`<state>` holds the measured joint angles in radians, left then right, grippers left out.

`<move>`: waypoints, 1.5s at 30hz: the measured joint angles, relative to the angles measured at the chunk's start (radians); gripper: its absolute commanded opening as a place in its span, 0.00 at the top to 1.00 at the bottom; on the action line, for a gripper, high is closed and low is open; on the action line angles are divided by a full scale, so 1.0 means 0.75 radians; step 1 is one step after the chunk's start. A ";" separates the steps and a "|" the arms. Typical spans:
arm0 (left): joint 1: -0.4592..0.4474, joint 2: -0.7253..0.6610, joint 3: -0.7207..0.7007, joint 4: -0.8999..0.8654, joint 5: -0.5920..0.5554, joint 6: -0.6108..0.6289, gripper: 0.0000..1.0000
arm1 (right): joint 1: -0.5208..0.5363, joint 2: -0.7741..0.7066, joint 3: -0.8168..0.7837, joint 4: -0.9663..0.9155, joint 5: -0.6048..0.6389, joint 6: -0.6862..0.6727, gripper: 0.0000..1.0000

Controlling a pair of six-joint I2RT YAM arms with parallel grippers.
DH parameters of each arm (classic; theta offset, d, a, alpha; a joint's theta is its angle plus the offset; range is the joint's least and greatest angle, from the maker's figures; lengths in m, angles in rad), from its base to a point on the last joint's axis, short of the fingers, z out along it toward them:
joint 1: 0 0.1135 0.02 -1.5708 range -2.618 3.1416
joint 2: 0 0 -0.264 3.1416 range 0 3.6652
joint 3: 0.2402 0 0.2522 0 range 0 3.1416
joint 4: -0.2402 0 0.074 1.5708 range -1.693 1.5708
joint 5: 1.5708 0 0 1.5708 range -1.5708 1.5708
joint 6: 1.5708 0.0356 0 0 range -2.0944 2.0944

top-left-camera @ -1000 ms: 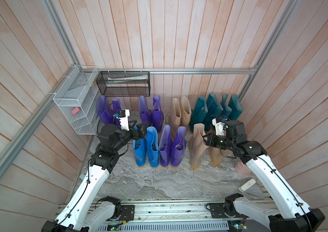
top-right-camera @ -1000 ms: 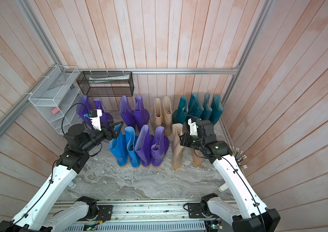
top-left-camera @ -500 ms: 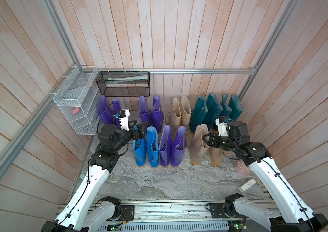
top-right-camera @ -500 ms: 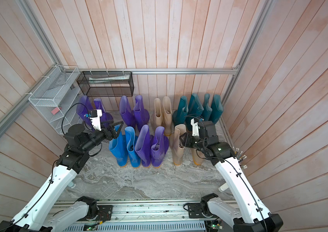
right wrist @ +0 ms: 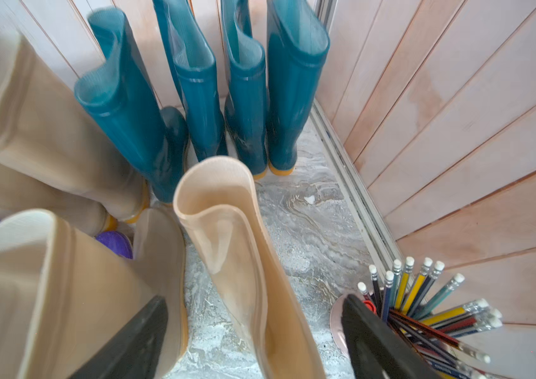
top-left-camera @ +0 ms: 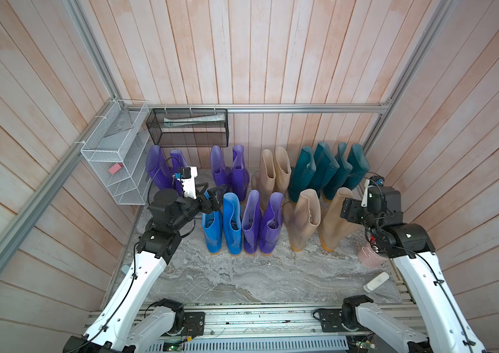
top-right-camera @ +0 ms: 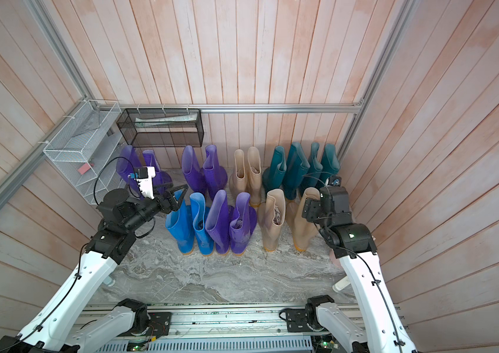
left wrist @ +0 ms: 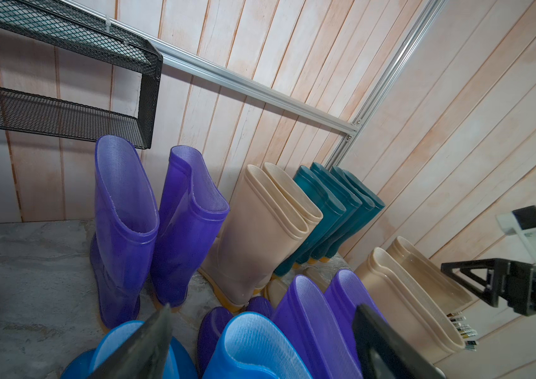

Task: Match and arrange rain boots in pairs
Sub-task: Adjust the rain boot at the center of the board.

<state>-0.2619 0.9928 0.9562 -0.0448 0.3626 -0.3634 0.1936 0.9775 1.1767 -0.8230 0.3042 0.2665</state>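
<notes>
The rain boots stand in two rows in both top views. At the back are purple boots (top-left-camera: 217, 165), a beige pair (top-left-camera: 275, 168) and teal boots (top-left-camera: 327, 168). In front are a blue pair (top-left-camera: 222, 223), a purple pair (top-left-camera: 262, 220) and a beige pair (top-left-camera: 301, 214). My left gripper (top-left-camera: 215, 197) hangs open just above the blue boots' tops (left wrist: 253, 344), holding nothing. My right gripper (right wrist: 253, 341) is open. The right front beige boot's shaft (right wrist: 227, 236) stands free between its fingers, touching neither.
A white wire rack (top-left-camera: 114, 159) and a black mesh shelf (top-left-camera: 187, 128) hang on the back left walls. A pink cup of pencils (right wrist: 424, 305) stands by the right gripper near the right wall. A small white object (top-left-camera: 376, 281) lies on the floor.
My right gripper has opened and let go of the left front beige boot, moving right to the right one. The left arm has not moved.
</notes>
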 measured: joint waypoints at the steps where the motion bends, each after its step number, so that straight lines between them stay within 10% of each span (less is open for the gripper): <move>1: 0.000 0.000 0.000 0.000 0.001 0.000 0.11 | -0.001 0.013 -0.020 -0.004 -0.009 -0.007 0.19; 4: 0.000 0.000 0.000 0.000 0.000 0.000 0.11 | -0.001 0.053 -0.078 -0.017 -0.046 -0.026 0.34; 9: 0.000 0.000 0.000 0.001 0.000 0.000 0.11 | -0.003 0.051 -0.095 -0.010 -0.172 -0.045 1.00; 32: -0.001 0.000 0.000 0.000 0.000 0.001 0.11 | -0.004 -0.050 -0.319 0.348 -0.946 0.064 1.00; 35: -0.002 0.000 0.000 0.000 0.000 0.001 0.11 | -0.010 -0.111 -0.380 0.367 -0.911 0.066 0.89; 38: -0.004 0.000 0.000 0.000 0.000 0.001 0.11 | -0.010 -0.168 -0.395 0.352 -0.846 0.080 0.55; 45: -0.004 0.000 0.000 0.000 -0.001 0.001 0.11 | -0.010 -0.209 -0.290 0.227 -0.678 0.094 0.39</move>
<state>-0.2649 0.9928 0.9562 -0.0448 0.3622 -0.3630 0.1864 0.8207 0.9588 -0.6525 -0.2043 0.3370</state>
